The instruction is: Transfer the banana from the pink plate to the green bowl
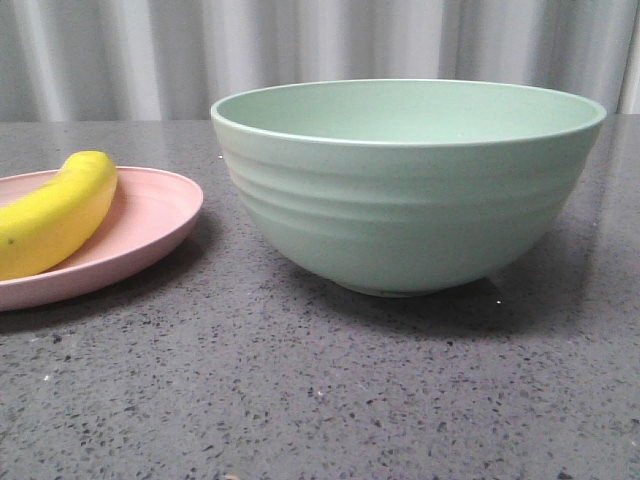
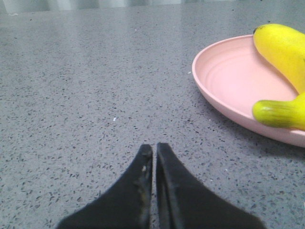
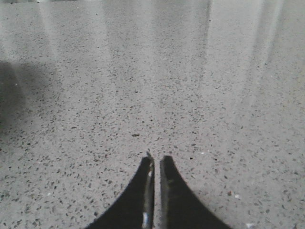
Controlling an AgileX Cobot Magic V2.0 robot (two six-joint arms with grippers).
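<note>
The yellow banana (image 1: 55, 212) lies on the pale pink plate (image 1: 150, 225) at the left of the front view. The mint-green bowl (image 1: 405, 190) stands just right of the plate, apart from it, and its inside looks empty. In the left wrist view the banana (image 2: 283, 52) and the plate (image 2: 228, 78) also show, off to one side of my left gripper (image 2: 155, 147), which is shut and empty over bare table. My right gripper (image 3: 157, 158) is shut and empty over bare table. Neither gripper shows in the front view.
The grey speckled table (image 1: 300, 390) runs under everything. A pale corrugated wall (image 1: 300, 50) stands behind it. A dark shadow (image 3: 9, 95) falls at one edge of the right wrist view.
</note>
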